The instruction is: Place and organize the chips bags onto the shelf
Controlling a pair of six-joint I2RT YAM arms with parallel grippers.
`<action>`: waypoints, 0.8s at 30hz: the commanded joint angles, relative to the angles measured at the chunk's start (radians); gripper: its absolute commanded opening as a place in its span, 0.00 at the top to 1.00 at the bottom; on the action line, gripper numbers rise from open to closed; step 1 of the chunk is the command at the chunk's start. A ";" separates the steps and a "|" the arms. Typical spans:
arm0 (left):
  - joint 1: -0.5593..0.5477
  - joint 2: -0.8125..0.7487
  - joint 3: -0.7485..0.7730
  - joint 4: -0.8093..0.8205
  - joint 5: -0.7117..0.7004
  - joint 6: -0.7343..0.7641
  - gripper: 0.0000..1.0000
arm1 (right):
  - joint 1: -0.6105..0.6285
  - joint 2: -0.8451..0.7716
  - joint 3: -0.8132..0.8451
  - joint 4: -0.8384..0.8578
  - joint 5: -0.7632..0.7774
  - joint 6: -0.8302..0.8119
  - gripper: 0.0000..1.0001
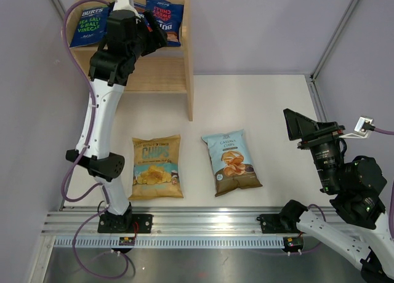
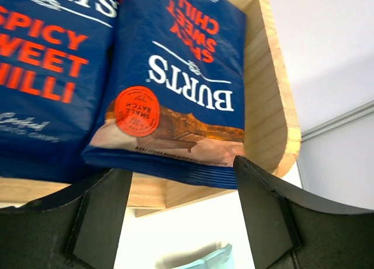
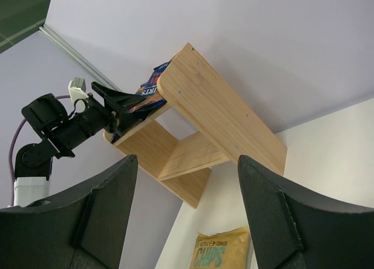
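Five bags are counted: three small blue ones, one yellow bag (image 1: 157, 167) and one cassava bag (image 1: 231, 162). The blue three are already found on the top tier of the shelf (image 1: 157, 74): the vinegar bag (image 1: 92, 24) at the left, one chilli bag (image 1: 165, 18) at the right, set upside down, and a second chilli bag (image 2: 47, 64) between them, largely hidden behind the left gripper (image 2: 180, 169) from above. The two larger bags lie flat on the table (image 1: 265, 111), side by side but apart, in front of the one shelf, whose lower tier is bare. The left gripper is held at the top tier with jaws wide and nothing between them; the right gripper (image 3: 187, 161) is raised at the far right, also wide and empty. The bags are judged to be light, puffed with air, crinkly and rather slippery, with contents easily crushed. A gentle pinch on a sealed end seam or a flat corner is therefore thought safer than a squeeze across the swollen middle.
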 commanded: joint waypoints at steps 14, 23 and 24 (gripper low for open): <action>0.042 -0.220 -0.040 -0.035 0.124 0.096 0.16 | 0.003 0.132 0.088 -0.110 -0.066 -0.102 0.15; 0.042 -0.620 -0.571 0.028 0.078 0.168 0.01 | 0.003 0.388 0.189 -0.317 -0.296 -0.243 0.00; 0.041 -0.660 -0.630 0.037 0.077 0.171 0.01 | 0.002 0.411 0.186 -0.325 -0.338 -0.253 0.01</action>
